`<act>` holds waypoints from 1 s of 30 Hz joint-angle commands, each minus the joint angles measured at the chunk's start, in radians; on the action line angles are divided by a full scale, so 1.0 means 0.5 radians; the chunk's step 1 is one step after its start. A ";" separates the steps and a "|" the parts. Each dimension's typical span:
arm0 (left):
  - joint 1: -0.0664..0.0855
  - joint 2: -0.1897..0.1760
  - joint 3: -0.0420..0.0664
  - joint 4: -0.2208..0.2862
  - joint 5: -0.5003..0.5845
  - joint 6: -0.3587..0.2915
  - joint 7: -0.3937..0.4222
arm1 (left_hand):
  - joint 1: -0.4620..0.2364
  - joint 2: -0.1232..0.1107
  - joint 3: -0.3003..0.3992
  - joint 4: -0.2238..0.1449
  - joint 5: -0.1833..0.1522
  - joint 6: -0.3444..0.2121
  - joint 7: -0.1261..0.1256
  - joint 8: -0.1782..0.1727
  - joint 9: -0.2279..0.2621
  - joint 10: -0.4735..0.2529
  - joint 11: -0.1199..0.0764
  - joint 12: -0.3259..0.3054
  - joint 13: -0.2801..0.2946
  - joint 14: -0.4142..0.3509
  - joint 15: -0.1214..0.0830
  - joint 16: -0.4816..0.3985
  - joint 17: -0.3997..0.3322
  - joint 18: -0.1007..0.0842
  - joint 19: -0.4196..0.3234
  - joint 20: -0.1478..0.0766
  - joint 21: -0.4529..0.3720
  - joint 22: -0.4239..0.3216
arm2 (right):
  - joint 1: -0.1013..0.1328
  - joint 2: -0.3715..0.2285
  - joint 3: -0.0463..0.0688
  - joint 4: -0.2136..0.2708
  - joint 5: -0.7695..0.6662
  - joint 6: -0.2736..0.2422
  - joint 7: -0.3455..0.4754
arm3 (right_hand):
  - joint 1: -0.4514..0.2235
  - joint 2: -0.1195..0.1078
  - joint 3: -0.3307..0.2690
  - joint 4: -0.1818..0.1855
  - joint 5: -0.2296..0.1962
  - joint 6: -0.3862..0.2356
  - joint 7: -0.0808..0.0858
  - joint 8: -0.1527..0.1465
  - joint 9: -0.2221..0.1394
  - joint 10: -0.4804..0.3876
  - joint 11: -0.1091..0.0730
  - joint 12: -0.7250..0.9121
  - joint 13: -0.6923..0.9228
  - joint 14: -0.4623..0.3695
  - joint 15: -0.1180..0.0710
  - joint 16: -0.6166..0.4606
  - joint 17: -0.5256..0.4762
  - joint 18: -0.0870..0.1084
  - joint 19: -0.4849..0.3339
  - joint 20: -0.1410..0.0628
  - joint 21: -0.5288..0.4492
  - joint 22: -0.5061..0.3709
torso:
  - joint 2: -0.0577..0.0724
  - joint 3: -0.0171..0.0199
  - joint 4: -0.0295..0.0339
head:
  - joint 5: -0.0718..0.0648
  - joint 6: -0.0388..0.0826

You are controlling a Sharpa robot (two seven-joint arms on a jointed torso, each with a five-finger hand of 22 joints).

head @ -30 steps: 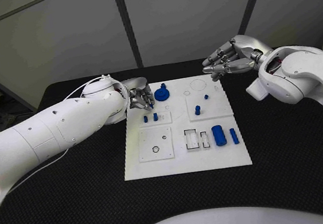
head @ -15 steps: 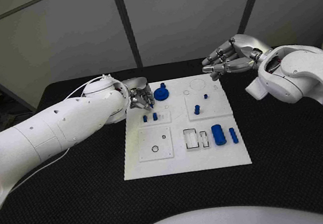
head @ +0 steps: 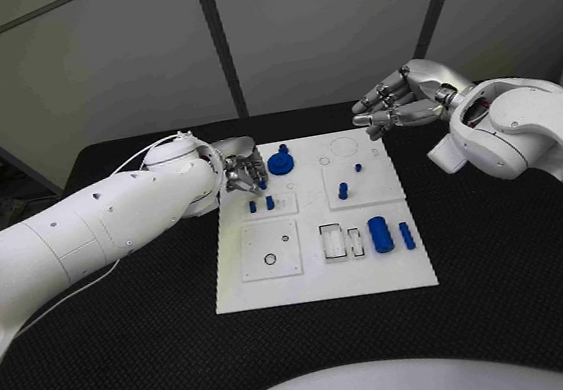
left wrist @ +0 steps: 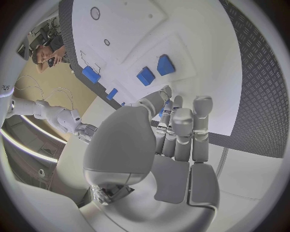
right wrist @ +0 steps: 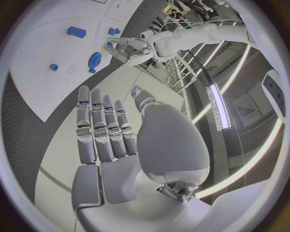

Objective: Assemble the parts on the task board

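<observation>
White rectangular task board [head: 330, 288] at mid-table, small blue plastic parts [head: 380, 235] scattered on it. My left hand [head: 240, 169] hovers over its far-left corner, fingers curled, contents indiscernible; release and withdrawal presumably follow. My right hand [head: 401, 99] waits empty, fingers spread.

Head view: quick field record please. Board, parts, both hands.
board: white task board in the middle of the black table
parts: blue gear-like part at the far left; two short pegs nearer; large cylinder and slim cylinder on the near right
left hand: left hand at the board's far left edge, beside the gear-like part; whether it holds anything cannot be told
right hand: right hand raised off the board's far right corner, fingers apart, holding nothing
</observation>
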 commanded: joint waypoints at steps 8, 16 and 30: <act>0.002 -0.036 0.002 0.016 0.003 -0.122 0.008 | -0.028 -0.039 -0.025 -0.037 -0.015 -0.093 -0.006 0.000 -0.069 -0.181 0.034 -0.006 -0.001 -0.096 0.025 -0.170 -0.270 -0.023 -0.170 0.025 -0.246 -0.230 | 0.004 0.004 0.001 -0.022 -0.086 0.047 -0.043 | 0.033 0.018 -0.015 -0.026 0.007 -0.019 -0.003 -0.002 0.001 -0.035 0.005 -0.004 0.001 -0.018 0.001 -0.007 -0.011 0.021 0.018 0.004 -0.022 -0.021 | -0.001 -0.0014 0.002 | -0.002 0.006; 0.002 -0.116 0.025 0.052 0.070 -0.212 0.051 | -0.021 -0.033 -0.046 -0.048 -0.007 -0.089 0.008 0.006 -0.084 -0.195 0.034 0.005 0.002 -0.107 0.026 -0.207 -0.327 -0.017 -0.177 0.026 -0.281 -0.261 | 0.002 0.060 0.001 -0.114 -0.771 0.082 -0.163 | 0.228 0.054 0.063 -0.176 0.004 0.075 -0.049 0.018 0.015 -0.017 -0.064 0.002 -0.013 0.450 -0.141 0.241 0.117 0.027 0.406 -0.150 0.231 0.109 | -0.001 -0.0009 0.001 | -0.017 0.033; -0.004 -0.370 0.040 0.243 1.822 -0.566 0.700 | -0.056 0.042 0.037 -0.046 0.037 0.127 0.030 0.071 -0.070 -0.012 0.017 0.075 0.007 -0.301 0.005 -0.723 -0.807 -0.016 -0.264 0.002 -0.451 -0.355 | -0.044 0.246 -0.018 -0.273 -1.745 0.224 -0.391 | 0.186 -0.020 0.230 -0.235 0.001 0.137 -0.076 -0.003 0.004 -0.059 -0.089 -0.005 -0.045 0.491 -0.184 1.062 0.605 -0.115 0.567 -0.224 1.457 1.204 | 0.003 -0.0001 0.003 | -0.147 0.117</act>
